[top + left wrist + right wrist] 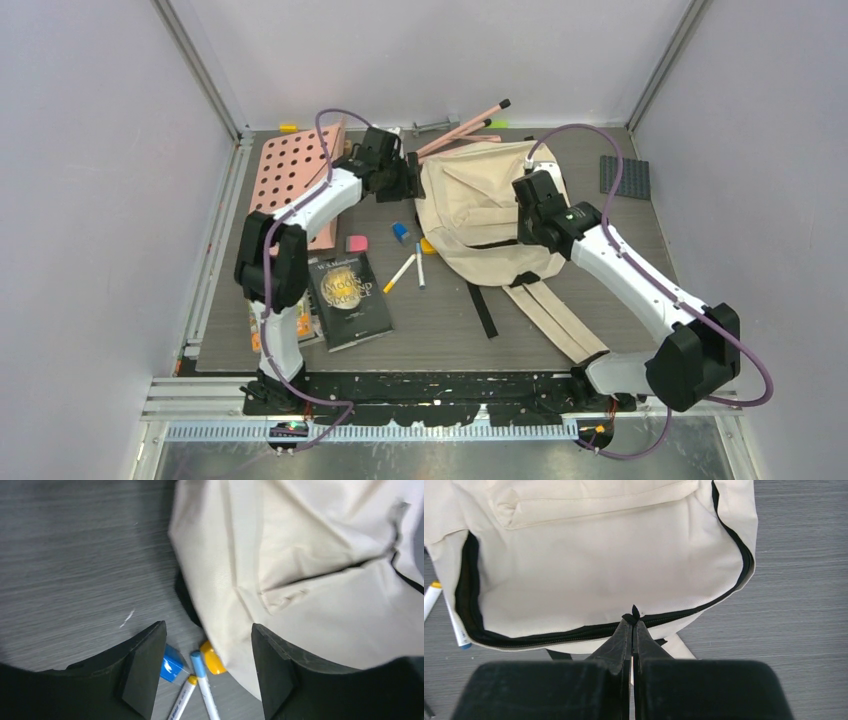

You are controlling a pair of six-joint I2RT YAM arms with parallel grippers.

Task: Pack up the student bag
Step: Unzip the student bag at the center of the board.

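Left end effector (207, 630) is open, jaws spread, over the edge of the student bag (310, 570). The cloth lies between and ahead of its fingers, ungripped. A blue block (172, 664), blue-capped marker (204, 685) and yellow-capped marker (182, 700) lie between the fingers on the worktop (75, 555). Right end effector (634, 625) is closed, pinching the black zipper pull (634, 612). The bag lies flat straight ahead of it.

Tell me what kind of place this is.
Probably a robotics lab test cell: plain white panels on aluminium framing enclose a table, the left arm and right arm are bolted at its near edge, and a student bag, book and markers lie staged as props.
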